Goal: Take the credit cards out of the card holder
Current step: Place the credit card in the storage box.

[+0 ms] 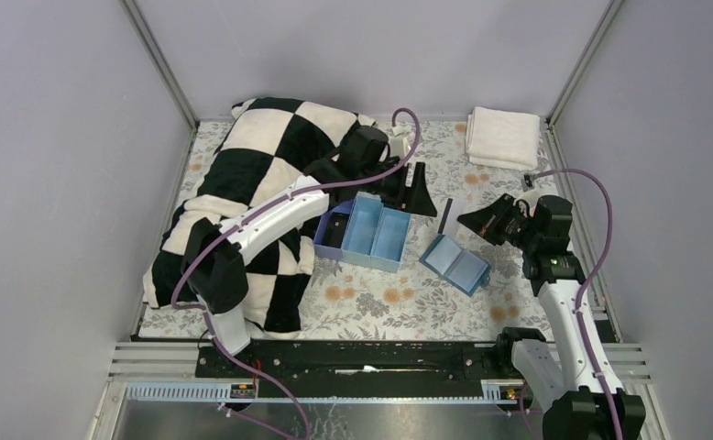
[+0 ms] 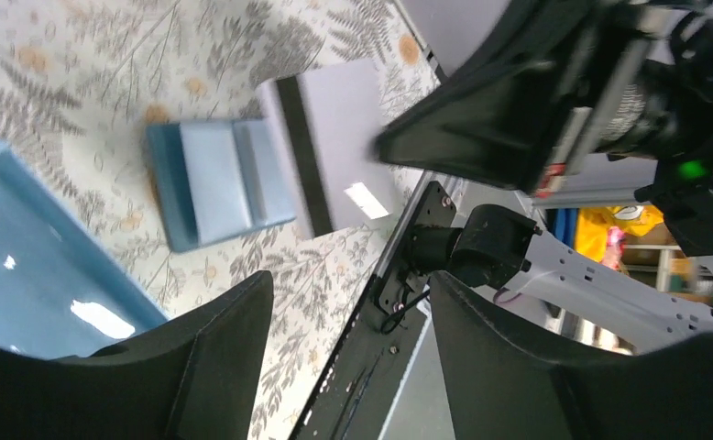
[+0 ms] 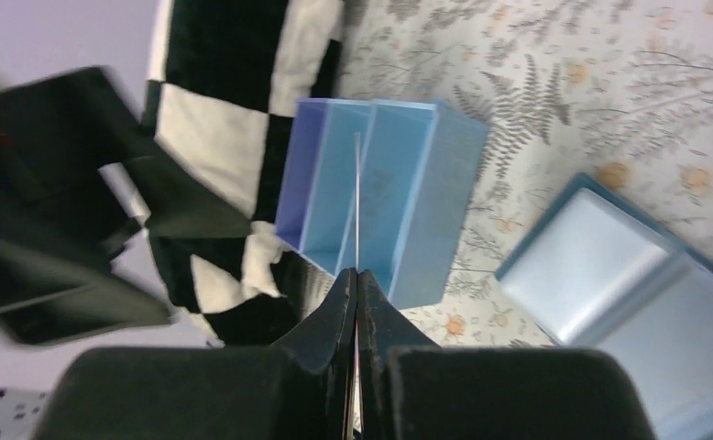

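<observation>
The blue card holder [image 1: 455, 263] lies open on the flowered table, right of the three-compartment tray [image 1: 364, 231]; it shows too in the left wrist view [image 2: 220, 183] and the right wrist view [image 3: 637, 293]. My right gripper [image 1: 467, 220] is shut on one credit card [image 2: 334, 151], pale with a black stripe, held edge-on [image 3: 356, 202] above the table just behind the holder. A dark card [image 1: 339, 229] lies in the tray's left compartment. My left gripper [image 2: 351, 302] stands open and empty just behind the tray [image 1: 412, 188].
A black-and-white checkered blanket [image 1: 243, 183] covers the left side, under the left arm. A folded white towel [image 1: 502, 136] lies at the back right, a small dark item [image 1: 527, 181] near it. Walls close in on three sides.
</observation>
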{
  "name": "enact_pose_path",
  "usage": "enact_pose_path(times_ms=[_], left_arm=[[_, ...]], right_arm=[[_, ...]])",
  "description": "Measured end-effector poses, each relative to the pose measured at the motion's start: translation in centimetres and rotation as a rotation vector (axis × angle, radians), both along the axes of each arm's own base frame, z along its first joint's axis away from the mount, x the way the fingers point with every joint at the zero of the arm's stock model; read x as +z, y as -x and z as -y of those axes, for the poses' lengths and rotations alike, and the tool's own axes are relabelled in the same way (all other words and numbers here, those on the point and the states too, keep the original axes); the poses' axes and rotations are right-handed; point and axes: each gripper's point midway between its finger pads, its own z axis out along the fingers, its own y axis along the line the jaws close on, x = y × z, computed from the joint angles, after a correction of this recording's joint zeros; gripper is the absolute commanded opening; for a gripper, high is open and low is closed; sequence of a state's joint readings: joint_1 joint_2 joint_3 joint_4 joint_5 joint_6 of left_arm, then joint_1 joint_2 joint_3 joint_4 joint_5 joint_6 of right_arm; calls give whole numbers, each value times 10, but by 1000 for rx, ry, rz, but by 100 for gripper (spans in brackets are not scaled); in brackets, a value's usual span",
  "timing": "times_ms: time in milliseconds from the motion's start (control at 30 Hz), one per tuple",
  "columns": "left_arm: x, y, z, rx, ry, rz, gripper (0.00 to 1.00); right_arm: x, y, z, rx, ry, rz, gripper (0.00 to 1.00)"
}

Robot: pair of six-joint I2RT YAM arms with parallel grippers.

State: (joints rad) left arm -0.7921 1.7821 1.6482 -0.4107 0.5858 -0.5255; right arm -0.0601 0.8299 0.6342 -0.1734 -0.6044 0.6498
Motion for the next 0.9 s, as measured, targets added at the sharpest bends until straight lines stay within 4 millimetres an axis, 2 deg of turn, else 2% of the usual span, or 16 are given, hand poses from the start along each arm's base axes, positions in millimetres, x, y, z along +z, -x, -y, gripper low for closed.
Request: enact_pose_path(times_ms=[133, 233, 333, 467, 633, 733, 800, 833, 867, 900], left_arm=[[-35, -3, -15, 21, 1, -117, 73], [-52, 4, -21, 21, 16, -197, 71], [-50, 10, -19, 7, 83, -240, 71], [-23, 14, -14, -24, 231, -271, 66], [8, 13, -9, -57, 351, -264, 50], [14, 13, -9, -61, 373, -264, 39], [15, 13, -9, -58, 375, -273, 25], [15, 12, -9, -56, 375, -278, 15], [15, 12, -9, -55, 374, -279, 2], [14, 12, -9, -54, 372, -279, 0]], right_arm=[[13, -1, -13, 51, -92, 68, 0], [23, 0, -22, 94, -168, 106, 0], [31, 2, -30, 138, -243, 125, 0], [39, 4, -37, 191, -320, 132, 0], [50, 8, -41, 231, -355, 157, 0], [54, 10, -43, 245, -364, 170, 0], [55, 11, -43, 252, -365, 173, 0], [55, 11, -43, 254, -365, 173, 0], [55, 12, -44, 258, -364, 173, 0], [55, 12, -44, 260, -363, 171, 0]])
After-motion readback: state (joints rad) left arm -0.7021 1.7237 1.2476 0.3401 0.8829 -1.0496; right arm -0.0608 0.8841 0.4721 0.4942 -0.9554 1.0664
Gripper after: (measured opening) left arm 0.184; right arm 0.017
